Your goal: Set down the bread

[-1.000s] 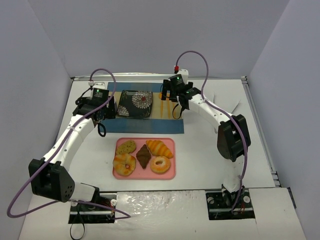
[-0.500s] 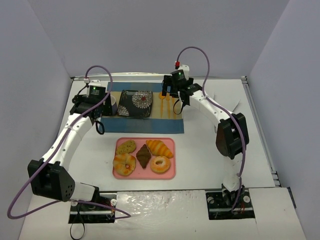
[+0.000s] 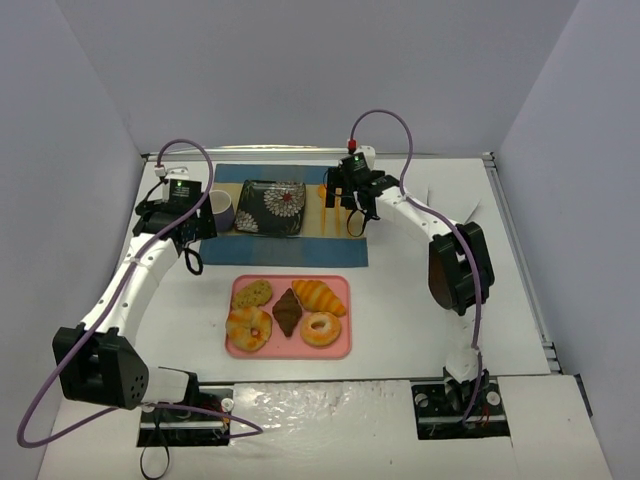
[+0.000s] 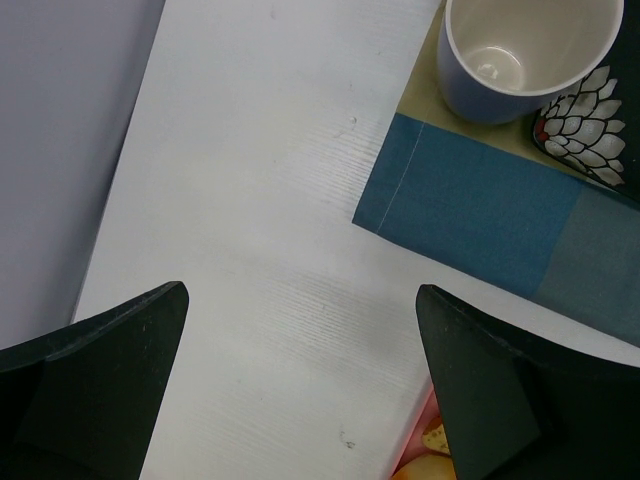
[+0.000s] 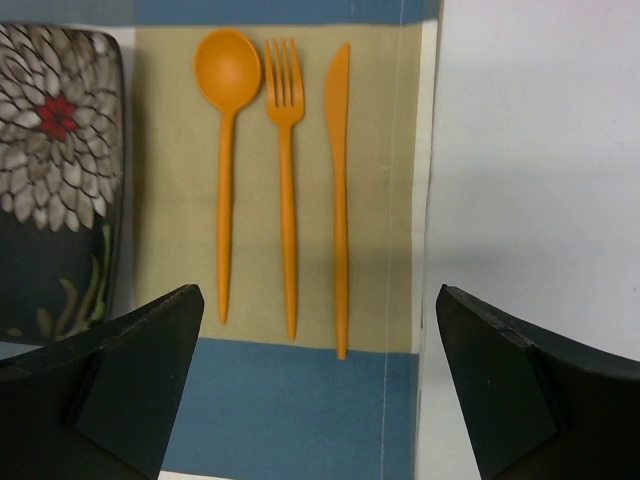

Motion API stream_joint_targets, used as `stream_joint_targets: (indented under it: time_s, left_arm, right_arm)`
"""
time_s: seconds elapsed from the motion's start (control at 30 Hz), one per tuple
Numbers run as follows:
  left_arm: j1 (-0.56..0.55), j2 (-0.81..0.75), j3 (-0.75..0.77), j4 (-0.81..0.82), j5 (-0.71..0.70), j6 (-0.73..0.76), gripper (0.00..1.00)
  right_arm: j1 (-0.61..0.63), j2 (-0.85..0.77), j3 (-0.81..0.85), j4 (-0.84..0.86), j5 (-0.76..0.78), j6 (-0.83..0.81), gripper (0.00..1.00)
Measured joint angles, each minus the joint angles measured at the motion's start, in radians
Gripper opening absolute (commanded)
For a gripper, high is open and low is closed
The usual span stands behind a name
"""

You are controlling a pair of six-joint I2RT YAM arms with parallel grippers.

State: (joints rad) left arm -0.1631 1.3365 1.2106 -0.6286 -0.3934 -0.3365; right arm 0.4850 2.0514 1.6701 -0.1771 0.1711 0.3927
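Note:
The bread, a golden-orange ridged croissant [image 3: 318, 296], lies at the back right of the pink tray [image 3: 343, 346], beside a dark brown pastry [image 3: 288, 312]. It shows only in the top view. My left gripper [image 3: 190, 258] hangs open and empty over bare table left of the tray; in the left wrist view [image 4: 302, 292] its jaws stand wide apart. My right gripper [image 3: 355, 222] is open and empty over the placemat's right end, above the orange cutlery; in the right wrist view [image 5: 320, 290] its jaws are wide apart. Both grippers are well behind the croissant.
A blue-and-tan placemat [image 3: 290, 250] at the back holds a flowered dark plate [image 3: 273, 207], a lilac cup [image 3: 221, 208] and an orange spoon [image 5: 225, 150], fork [image 5: 287, 180] and knife [image 5: 340, 190]. The tray also holds two ring donuts [image 3: 320, 328] and a cookie [image 3: 252, 293].
My left gripper has moved slightly left, away from the plate, uncovering the cup. My right gripper has moved down over the cutlery. The croissant has not moved.

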Motion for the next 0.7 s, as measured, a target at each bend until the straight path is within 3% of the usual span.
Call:
stream_joint_targets:
  time_s: [0.4, 0.7]
  left_arm:
    - [0.000, -0.003, -0.018, -0.003, 0.012, -0.017, 0.97]
    - [0.000, -0.014, -0.029, -0.005, 0.027, -0.027, 0.97]
  right_arm:
    - [0.001, -0.016, -0.059, -0.008, 0.007, -0.003, 1.00]
    - [-0.020, -0.106, -0.064, -0.130, 0.279, 0.049, 1.00]
